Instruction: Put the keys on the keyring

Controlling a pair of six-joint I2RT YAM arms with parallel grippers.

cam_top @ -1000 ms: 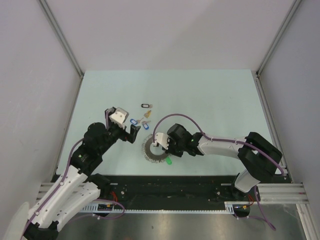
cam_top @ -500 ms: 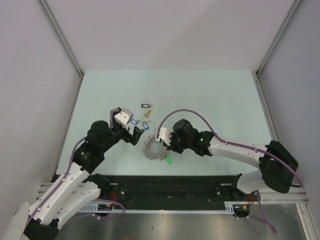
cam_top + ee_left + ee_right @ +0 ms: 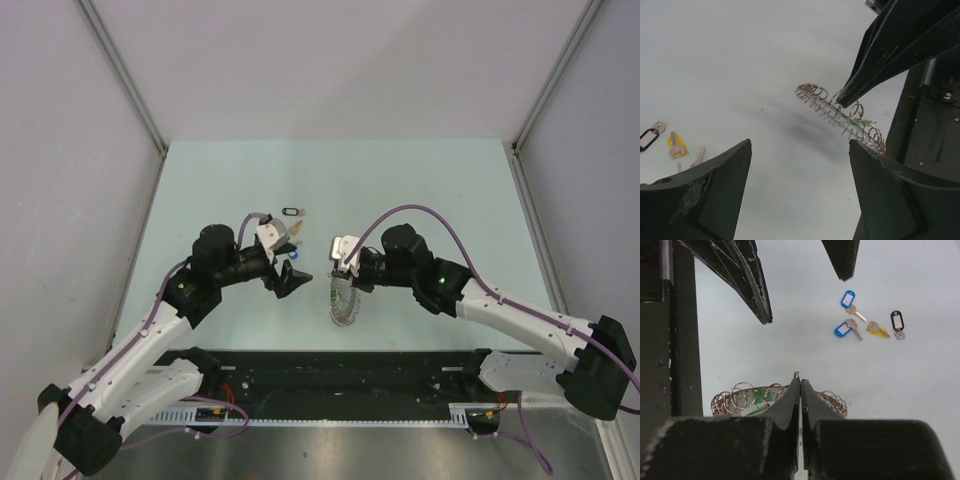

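- The right gripper is clenching the rim of the large silver-grey metal keyring, a floppy band of many small wire loops. Its two dark fingers are pressing together, with the ring's edge pinched between their tips.
- The keyring is hanging from that grip over the front middle of the pale mint-green table. From above it is showing as a narrow oval, and in the left wrist view its shadow is lying apart from it on the table top.
- A small green plastic tag is showing among the ring's loops.
- The left gripper is hovering just beside the keyring, on its left. Its jaws are spread wide and are holding nothing.
- Four small metal keys are lying flat on the table beyond both grippers, well apart from the keyring. They are a blue-tagged key, a second blue-tagged key, a yellow-tagged key and a black-tagged key.
- The two blue-tagged keys are lying close together, and the yellow-tagged and black-tagged keys are lying just beside each other.
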